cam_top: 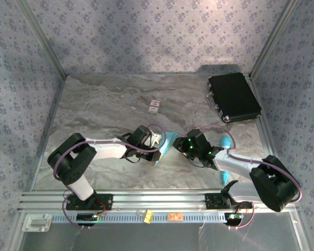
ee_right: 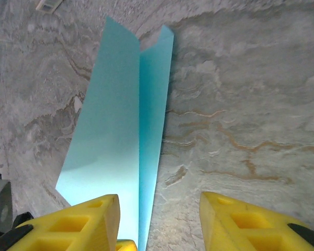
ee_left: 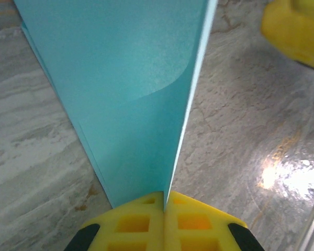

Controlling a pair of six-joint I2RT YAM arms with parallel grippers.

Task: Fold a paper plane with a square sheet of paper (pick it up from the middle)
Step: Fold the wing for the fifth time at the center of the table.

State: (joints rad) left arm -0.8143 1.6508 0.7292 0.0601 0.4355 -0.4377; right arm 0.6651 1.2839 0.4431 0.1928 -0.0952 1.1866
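Observation:
The light-blue paper [ee_right: 120, 115] is folded lengthwise into a narrow, creased dart shape, the paper plane [cam_top: 168, 144]. It narrows toward my left gripper [ee_left: 164, 196], whose yellow fingers are shut on its lower end. From there the paper [ee_left: 131, 78] rises and widens. My right gripper [ee_right: 159, 201] stands open around the same end, with the paper close to its left finger [ee_right: 78, 225] and a wide gap to the right finger [ee_right: 240, 219]. From above, the left gripper [cam_top: 156, 137] and right gripper [cam_top: 182, 144] meet at mid-table with the paper between them.
A black case [cam_top: 234, 98] lies at the back right. Behind the grippers lies a small white card with red marks [cam_top: 155, 106]. A cyan stick-like piece [cam_top: 225, 140] shows by the right arm. Patterned walls close in the marbled table [cam_top: 104, 104] on three sides.

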